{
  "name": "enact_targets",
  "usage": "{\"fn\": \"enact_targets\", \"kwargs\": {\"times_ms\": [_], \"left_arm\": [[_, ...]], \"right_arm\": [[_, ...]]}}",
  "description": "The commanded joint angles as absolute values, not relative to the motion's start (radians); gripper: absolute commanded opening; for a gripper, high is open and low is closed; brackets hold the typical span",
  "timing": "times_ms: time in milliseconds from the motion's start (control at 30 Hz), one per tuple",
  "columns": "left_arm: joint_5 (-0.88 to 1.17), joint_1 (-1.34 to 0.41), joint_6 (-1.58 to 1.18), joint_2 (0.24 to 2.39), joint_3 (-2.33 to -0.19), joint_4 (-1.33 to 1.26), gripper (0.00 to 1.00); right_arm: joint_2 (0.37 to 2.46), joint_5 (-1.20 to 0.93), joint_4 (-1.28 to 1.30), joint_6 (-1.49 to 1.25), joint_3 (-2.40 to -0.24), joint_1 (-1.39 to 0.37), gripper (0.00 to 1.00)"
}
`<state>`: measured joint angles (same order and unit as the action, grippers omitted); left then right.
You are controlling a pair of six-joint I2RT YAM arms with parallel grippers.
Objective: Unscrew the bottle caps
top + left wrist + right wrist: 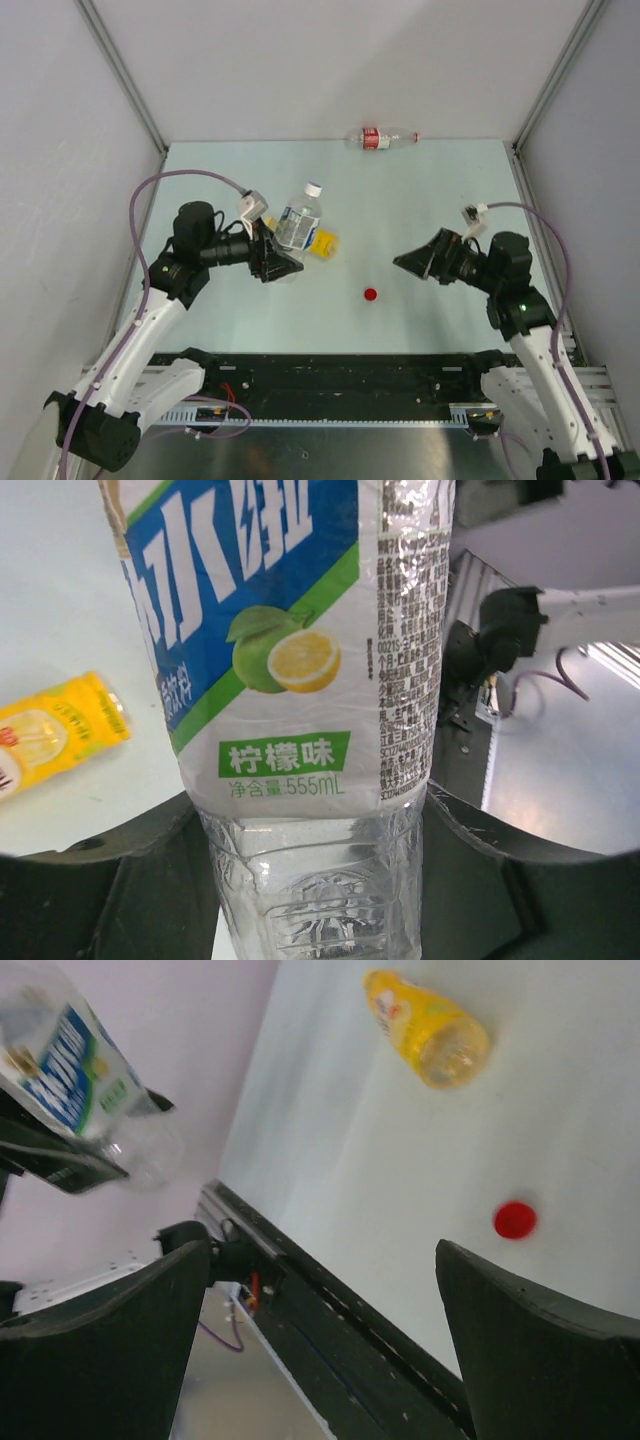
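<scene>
The left gripper [283, 262] is clamped around the lower body of the clear bottle [297, 224], a finger pressed to each side below its blue, white and green label; the bottle is tilted, its neck leaning away and to the right, and a pale cap [313, 188] sits on top, though its exact colour is hard to judge from above; the yellow bottle [323, 243] lies on its side on the table [440, 200], just behind the held one; the red cap [371, 294] lies loose near the middle of the table, between the two arms; the slim bottle [380, 138] with a red label lies on its side at the far edge, well apart from everything else; the right gripper [410, 258] hangs to the right of the red cap, fingers spread wide with nothing between them, pointing toward the held bottle.
</scene>
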<state>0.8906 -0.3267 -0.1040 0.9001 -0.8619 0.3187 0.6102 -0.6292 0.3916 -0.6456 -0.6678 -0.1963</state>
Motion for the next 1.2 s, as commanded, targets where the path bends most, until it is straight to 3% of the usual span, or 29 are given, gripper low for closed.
{"fn": "enact_targets", "kwargs": {"times_ms": [0,200,400,700,1067,1167], "left_arm": [[0.96,-0.401,-0.076,0.895,-0.856,0.273,0.55],[0.969,-0.442,-0.066,0.927,-0.852,0.27,0.55],[0.987,-0.445,-0.068,0.973,-0.87,0.27,0.54],[1.013,-0.483,-0.058,0.974,-0.853,0.271,0.54],[1.036,-0.51,-0.049,0.978,-0.855,0.269,0.55],[1.03,-0.516,-0.052,0.983,-0.854,0.269,0.56]], "right_arm": [[0.735,-0.784,-0.092,-0.789,-0.668,-0.238,0.99],[0.929,-0.823,-0.521,-0.894,-0.699,-0.396,0.99],[1.034,-0.67,-0.482,-0.785,-0.807,-0.571,0.99],[1.103,-0.528,-0.503,-0.791,-0.861,-0.615,0.96],[1.116,-0.495,-0.534,-0.807,-0.873,-0.642,0.78],[1.105,-0.48,-0.526,-0.805,-0.88,-0.655,0.69]]}}
